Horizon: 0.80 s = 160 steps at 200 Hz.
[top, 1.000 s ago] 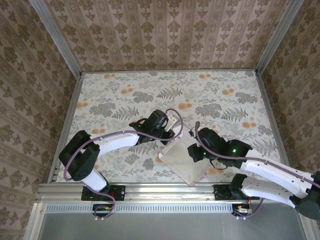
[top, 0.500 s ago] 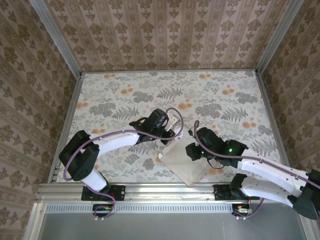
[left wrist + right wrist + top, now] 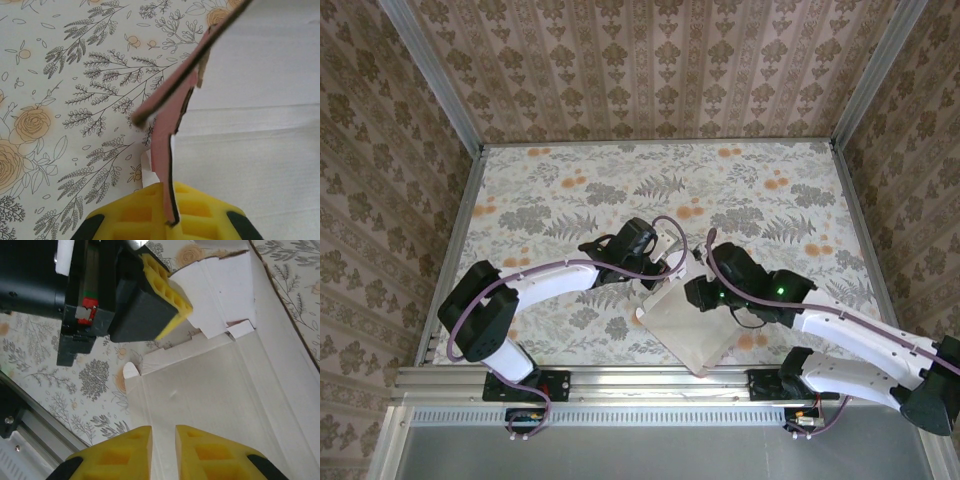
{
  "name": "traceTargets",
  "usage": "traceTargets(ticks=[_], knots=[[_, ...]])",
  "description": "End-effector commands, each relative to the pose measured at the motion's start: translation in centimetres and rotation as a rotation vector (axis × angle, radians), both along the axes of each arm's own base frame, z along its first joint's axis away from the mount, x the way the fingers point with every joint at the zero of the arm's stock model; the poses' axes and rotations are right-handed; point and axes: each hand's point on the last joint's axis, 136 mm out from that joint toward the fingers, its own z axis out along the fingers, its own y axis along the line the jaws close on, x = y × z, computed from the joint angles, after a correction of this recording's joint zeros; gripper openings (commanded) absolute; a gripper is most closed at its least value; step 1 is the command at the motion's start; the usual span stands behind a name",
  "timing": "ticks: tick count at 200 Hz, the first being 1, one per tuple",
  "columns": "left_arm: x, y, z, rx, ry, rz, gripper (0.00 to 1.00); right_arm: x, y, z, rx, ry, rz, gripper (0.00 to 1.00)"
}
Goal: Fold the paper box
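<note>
Table cover (image 3: pixel 620 190): pale cloth, grey fern and orange flower print, lying flat. Walls (image 3: pixel 650 60) left, far, right: brown damask wallpaper. Aluminium rail (image 3: pixel 650 378) along near edge; slanted posts (image 3: pixel 430 70) at far corners. Grey strip (image 3: pixel 650 455) nearest.

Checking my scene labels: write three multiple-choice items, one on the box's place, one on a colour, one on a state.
1. Where does the paper box lie?
A) far corner
B) between the left arm and right arm
C) against the back wall
2. Its upturned inner face is?
A) pale whitish
B) green
C) black
3. The left end effector is?
A) open, off the box
B) holding a cable
C) shut on the box's pink flap

1 B: the top view shows it there. 2 A: the right wrist view shows that face. 3 C: the left wrist view shows the flap clamped.
</note>
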Motion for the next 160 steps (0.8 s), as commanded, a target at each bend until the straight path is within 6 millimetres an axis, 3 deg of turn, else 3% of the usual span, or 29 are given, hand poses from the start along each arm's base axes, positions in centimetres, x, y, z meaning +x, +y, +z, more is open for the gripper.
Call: traceTargets(ticks=[1, 31, 63, 110, 160], knots=[[0.7, -0.3, 2.2, -0.052, 0.021, 0.018, 0.07, -1.5, 0.2, -3.3, -0.028, 0.096, 0.030, 0.18], [1.0, -0.2, 3.3, -0.080, 0.048, 0.035, 0.05, -2.8, 0.3, -5.1, -0.085, 0.065, 0.042, 0.13], [1.6, 0.4, 2.9, -0.039, 0.059, 0.091, 0.01, -3.6, -0.5, -6.9, -0.167, 0.058, 0.051, 0.11], [2.6, 2.1, 2.0, 0.030, 0.086, 0.236, 0.00, -3.0, -2.2, -11.1, -0.216, 0.082, -0.091, 0.06], [2.7, 2.6, 1.5, 0.041, 0.113, 0.294, 0.04, -3.3, -1.5, -15.2, -0.212, 0.155, -0.124, 0.04]])
